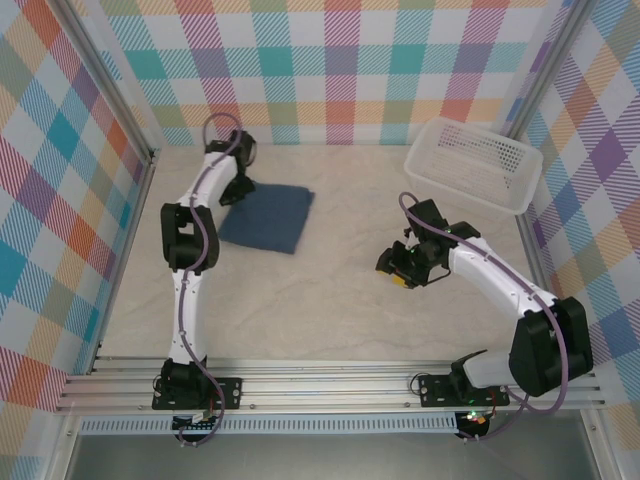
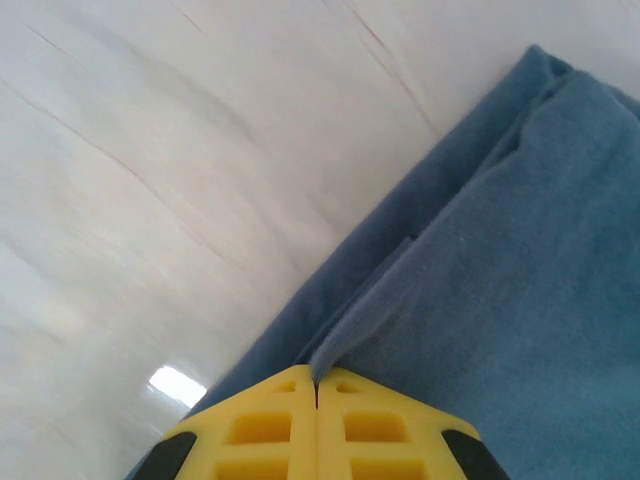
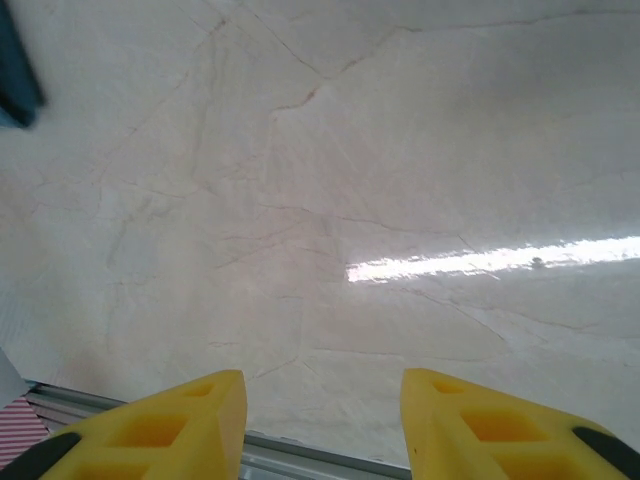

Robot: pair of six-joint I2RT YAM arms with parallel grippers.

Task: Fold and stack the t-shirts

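The right end effector (image 3: 322, 390), fingers apart and empty, hangs over the bare surface (image 1: 330, 320) right of centre. Farther off, toward the far-left corner, the left end effector (image 2: 316, 375) is pinched together on a top-layer edge of the t-shirt (image 1: 270, 218), which lies as a compact folded rectangle. Folding appears nearly complete, with final squaring and placing seemingly left. The basket (image 1: 465, 190) occupies the far-right corner.

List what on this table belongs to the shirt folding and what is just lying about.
For the job: blue t-shirt, folded; left gripper, shut on its edge; right gripper, open above bare table.
Lying about: white basket, far right corner.
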